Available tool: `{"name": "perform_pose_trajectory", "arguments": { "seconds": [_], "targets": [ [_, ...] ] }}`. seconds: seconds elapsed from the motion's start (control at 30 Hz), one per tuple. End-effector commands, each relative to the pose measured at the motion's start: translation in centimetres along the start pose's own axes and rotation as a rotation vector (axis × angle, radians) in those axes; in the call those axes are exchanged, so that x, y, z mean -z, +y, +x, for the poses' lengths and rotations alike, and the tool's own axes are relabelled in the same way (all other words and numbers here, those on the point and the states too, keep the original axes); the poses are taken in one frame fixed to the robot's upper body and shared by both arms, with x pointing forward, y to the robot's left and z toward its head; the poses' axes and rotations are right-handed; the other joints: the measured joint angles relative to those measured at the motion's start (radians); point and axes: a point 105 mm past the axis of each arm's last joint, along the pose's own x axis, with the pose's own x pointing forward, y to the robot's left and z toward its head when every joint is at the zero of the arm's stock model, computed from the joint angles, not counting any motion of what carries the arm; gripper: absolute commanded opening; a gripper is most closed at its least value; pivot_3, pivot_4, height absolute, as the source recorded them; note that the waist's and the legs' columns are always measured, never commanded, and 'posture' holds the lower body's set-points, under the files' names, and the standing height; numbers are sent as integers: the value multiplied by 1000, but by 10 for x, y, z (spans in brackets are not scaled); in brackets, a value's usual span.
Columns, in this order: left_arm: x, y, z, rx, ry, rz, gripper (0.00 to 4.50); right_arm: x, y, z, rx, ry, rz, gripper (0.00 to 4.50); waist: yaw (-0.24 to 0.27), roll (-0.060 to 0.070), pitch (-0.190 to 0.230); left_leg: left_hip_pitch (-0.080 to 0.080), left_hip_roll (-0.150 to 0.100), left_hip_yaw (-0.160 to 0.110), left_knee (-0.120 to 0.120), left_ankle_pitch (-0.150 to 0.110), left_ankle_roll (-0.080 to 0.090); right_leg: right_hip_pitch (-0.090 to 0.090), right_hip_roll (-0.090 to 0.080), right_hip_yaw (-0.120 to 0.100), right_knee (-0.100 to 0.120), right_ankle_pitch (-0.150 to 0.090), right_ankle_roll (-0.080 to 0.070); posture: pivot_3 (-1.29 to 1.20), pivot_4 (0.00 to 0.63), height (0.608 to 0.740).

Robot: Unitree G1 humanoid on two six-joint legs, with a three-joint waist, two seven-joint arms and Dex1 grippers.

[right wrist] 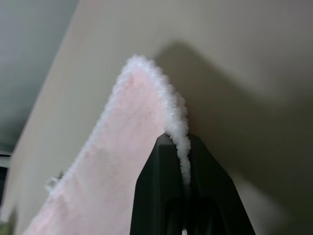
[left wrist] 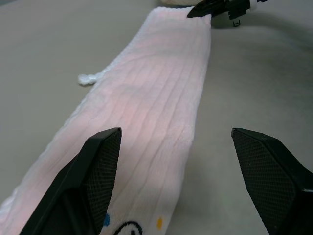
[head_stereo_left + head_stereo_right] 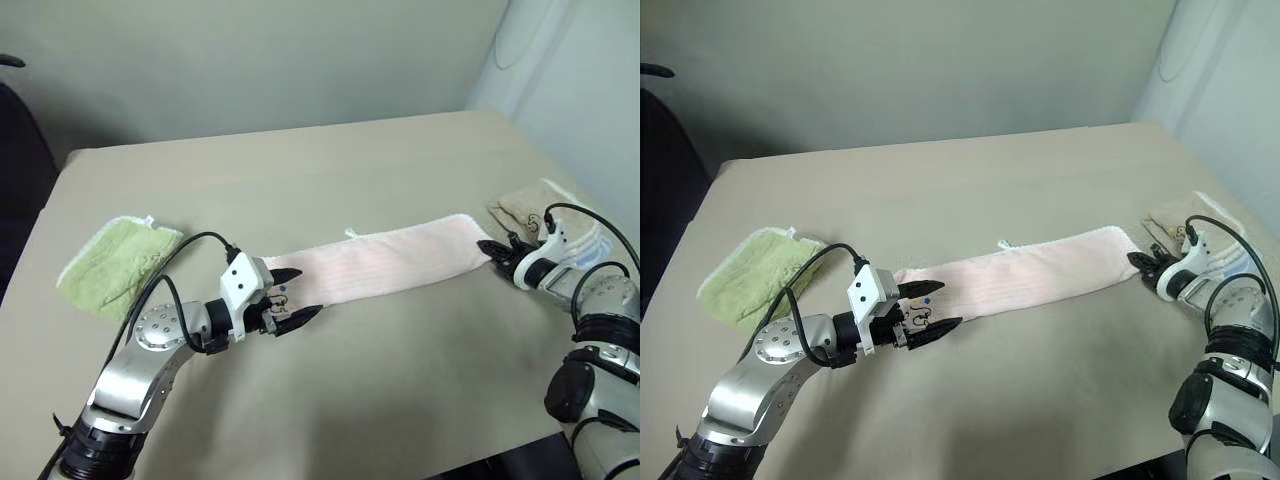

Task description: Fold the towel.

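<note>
Left wrist view is showing the left gripper point(image 2: 176, 161) standing wide open, its fingers straddling the near end of the towel point(image 3: 385, 262), holding nothing. Farther along the table point(image 3: 330, 170), the right gripper point(image 3: 493, 250) is pinching the towel's far white-edged corner, jaws closed on it.

Soft, even, dimmish light; faint shadows; close wrist views slightly blurred.

I seem to be working in a plain test room or lab: a bare beige table point(image 3: 400, 380) set against a blank pale wall point(image 3: 250, 60), a white curtain point(image 3: 580, 80) in the far right corner, and folded practice towels point(image 3: 115, 262) laid out.
</note>
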Motion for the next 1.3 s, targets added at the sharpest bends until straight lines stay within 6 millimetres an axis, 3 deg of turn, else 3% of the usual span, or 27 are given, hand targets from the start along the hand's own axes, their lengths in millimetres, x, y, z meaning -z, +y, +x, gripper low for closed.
{"name": "perform_pose_trajectory", "arguments": {
  "seconds": [0.03, 0.2, 0.33, 0.47, 0.57, 0.67, 0.77, 0.9, 1.07, 1.23, 1.3],
  "targets": [
    [-8, 3, -3, -11, -23, 36, 3913, -42, 6, -20, 5, -134, -84, 50, 7, 1, 0, 0, 0, 0, 0, 0, 0, 0, 0, 0, 0, 0, 0, 0, 150, 740],
    [-7, 6, -3, -14, -20, 38, 3913, -69, 34, -30, -37, -178, -315, 50, 9, 2, 1, -1, 0, 0, 0, 0, 0, -1, 0, 0, 1, 0, 0, 0, 150, 740],
    [-7, 6, -2, -16, -20, 39, 3913, -66, 72, -28, -124, -142, -607, 50, 4, 2, 1, -1, 0, 0, -1, 0, 0, -2, 1, 0, 1, 0, 0, 0, 150, 740],
    [-6, 6, -1, -18, -21, 42, 3913, -28, 113, -20, -262, -11, -961, 50, 0, 2, 1, -1, 0, 0, -1, 0, 0, -2, 1, 0, 0, 0, 0, 0, 150, 740],
    [-6, 6, 0, -22, -23, 40, 3913, 20, 134, -13, -381, 124, -1202, 50, 0, 2, 1, -2, 1, 0, 0, 0, 0, -2, 1, -1, 0, 0, 0, 0, 150, 740],
    [-6, 4, 2, -23, -33, 33, 3913, 67, 136, -4, -450, 251, -1399, 50, 0, 2, 1, -2, 1, 0, 0, 0, 0, -2, 1, -1, -1, 0, 0, 0, 150, 740],
    [-6, 1, 4, -23, -37, 31, 3913, 101, 137, 6, -504, 324, -1454, 50, 1, 2, 1, -2, 1, -1, 1, 0, 0, -1, 1, -1, 0, 0, 1, 0, 150, 740],
    [-7, 0, 3, -37, -43, 26, 3913, 120, 132, 15, -509, 369, -1429, 50, 3, 2, 1, -2, 1, -1, 2, 0, 0, -1, 0, -1, -1, 1, 1, 0, 150, 740],
    [-6, 1, -1, -66, -42, 18, 3913, 115, 137, 7, -563, 359, -1301, 1805, 4, 2, 1, -3, 1, -1, 2, 0, -1, -2, 0, -1, -1, 1, 1, 0, 150, 740],
    [-6, 5, -12, -123, -59, -27, 3913, 81, 160, -24, -677, 197, -1108, 3541, 5, 2, 1, -3, 0, -1, 2, 3, -5, -1, 1, -1, -1, 0, 1, 0, 150, 740],
    [-6, 9, -19, -156, -69, -59, 3913, 69, 162, -37, -706, 158, -1058, 3541, 6, 2, 0, -3, 0, 0, 2, 4, -6, -1, 1, -1, -1, 0, 1, 0, 150, 740]
  ]
}}
